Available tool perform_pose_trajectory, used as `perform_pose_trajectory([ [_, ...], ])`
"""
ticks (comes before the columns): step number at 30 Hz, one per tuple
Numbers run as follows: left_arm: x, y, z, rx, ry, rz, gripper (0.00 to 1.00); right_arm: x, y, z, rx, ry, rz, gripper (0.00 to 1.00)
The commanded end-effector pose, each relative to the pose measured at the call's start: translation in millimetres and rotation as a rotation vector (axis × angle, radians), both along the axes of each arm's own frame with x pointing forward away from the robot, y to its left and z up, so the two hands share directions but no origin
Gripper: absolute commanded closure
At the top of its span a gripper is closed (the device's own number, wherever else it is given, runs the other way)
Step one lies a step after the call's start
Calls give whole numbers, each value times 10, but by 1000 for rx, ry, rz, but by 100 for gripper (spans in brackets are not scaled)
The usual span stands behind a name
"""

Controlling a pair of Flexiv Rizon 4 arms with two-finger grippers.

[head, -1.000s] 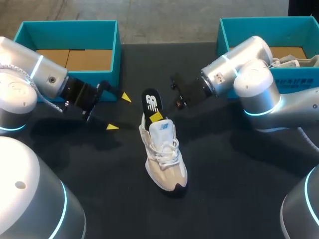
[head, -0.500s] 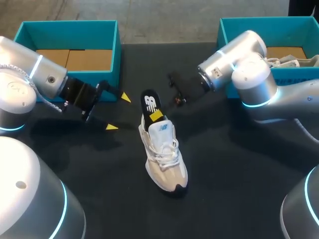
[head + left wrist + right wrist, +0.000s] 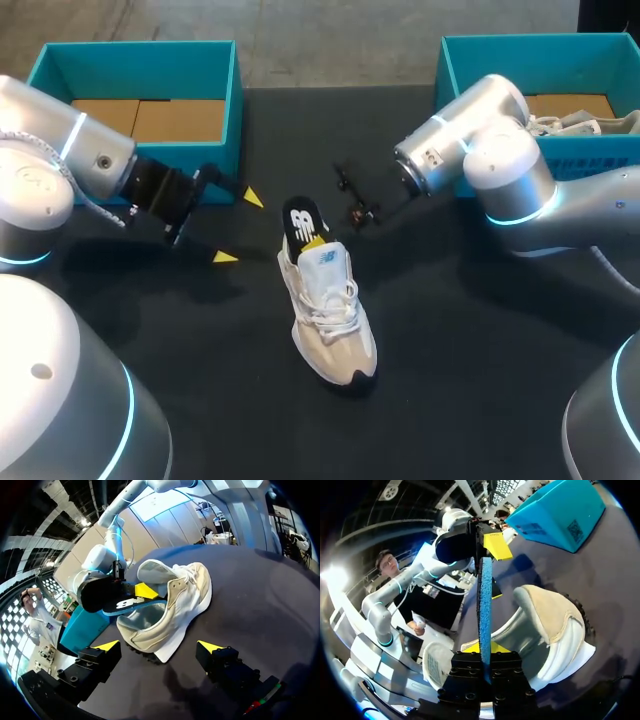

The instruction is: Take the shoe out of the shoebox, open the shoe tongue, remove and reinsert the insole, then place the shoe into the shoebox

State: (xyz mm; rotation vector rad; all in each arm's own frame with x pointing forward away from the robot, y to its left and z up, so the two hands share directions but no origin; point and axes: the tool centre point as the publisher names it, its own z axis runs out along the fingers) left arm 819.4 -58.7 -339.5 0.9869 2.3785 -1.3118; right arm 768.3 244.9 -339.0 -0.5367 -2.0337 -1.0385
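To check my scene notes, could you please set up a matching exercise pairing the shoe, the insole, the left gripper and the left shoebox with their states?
1 shoe
2 insole
3 left gripper
4 left shoebox

A open, holding nothing
B on the table, outside both boxes
C teal, cardboard inside
D held between the right gripper's fingers

Pairs: 1-B, 2-D, 3-A, 4-C.

From my end there's the black table [image 3: 470, 380] and, far-left corner, a teal box [image 3: 140, 70] with brown cardboard [image 3: 150, 120] inside.
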Motion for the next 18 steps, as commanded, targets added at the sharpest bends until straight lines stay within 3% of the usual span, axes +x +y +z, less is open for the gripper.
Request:
perform_pose_trajectory([
  [1,1,-17,-8,-2,-2,-2,0,19,31,48,-4,-20,-7,82],
  [10,5,-5,-6,0,-8,-5,0,91,49,80,-1,-55,-5,72],
  [12,4,-5,-4,-3,-10,-3,0,92,56,80,-1,-53,-5,80],
  [15,-9,0,-12,-6,-11,-2,0,98,80,90,-2,-43,0,100],
  [18,-34,11,-24,-7,-8,0,0,119,91,127,-3,-44,2,100],
])
